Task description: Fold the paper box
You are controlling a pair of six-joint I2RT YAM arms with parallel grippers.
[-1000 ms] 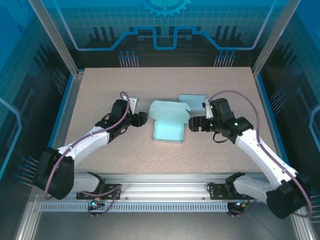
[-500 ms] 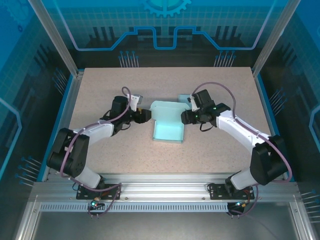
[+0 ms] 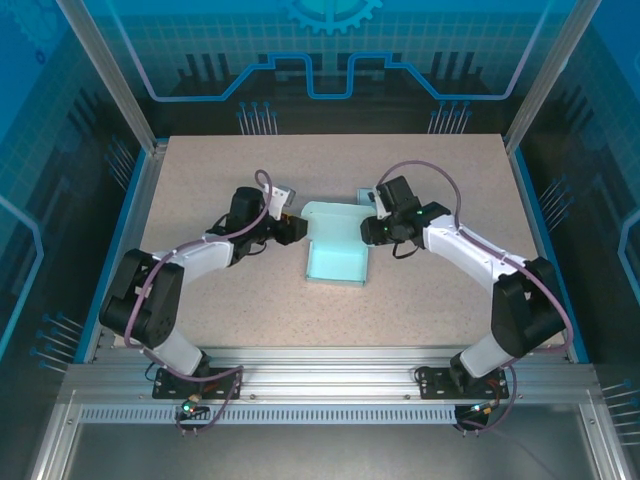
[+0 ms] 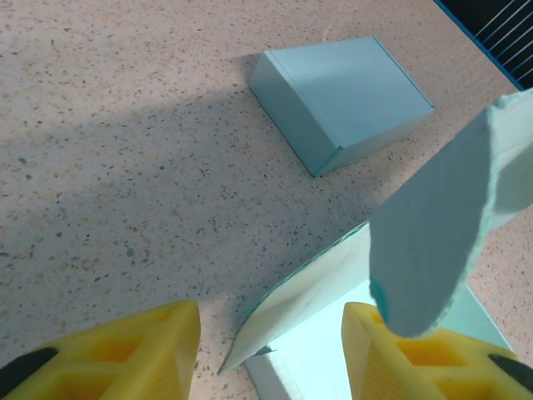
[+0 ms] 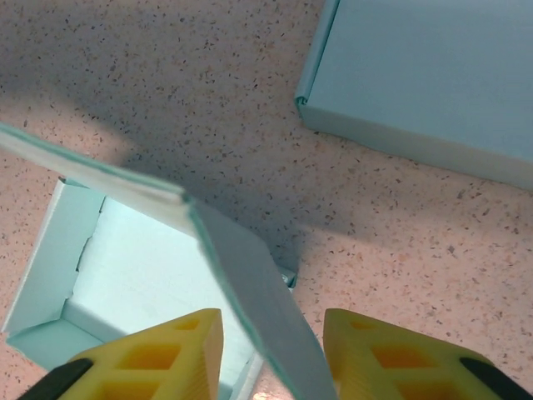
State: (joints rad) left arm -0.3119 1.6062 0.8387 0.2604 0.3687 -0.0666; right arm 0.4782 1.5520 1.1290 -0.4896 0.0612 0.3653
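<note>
Grippers crowding the paper box (image 3: 335, 248)
Wrist cams reveal a closed box (image 4: 337, 100) behind it; left gripper (image 4: 271, 350) gapes, right gripper (image 5: 273, 350) gapes around a thin card flap (image 5: 250, 283).

Top view: bright, even light from above on the speckled beige tabletop (image 3: 200, 290), sharp throughout. Left wrist view: broad soft shadow across the tabletop; near yellow fingertips (image 4: 125, 350) and raised pale teal paper flap (image 4: 433, 217) slightly blurred
</note>
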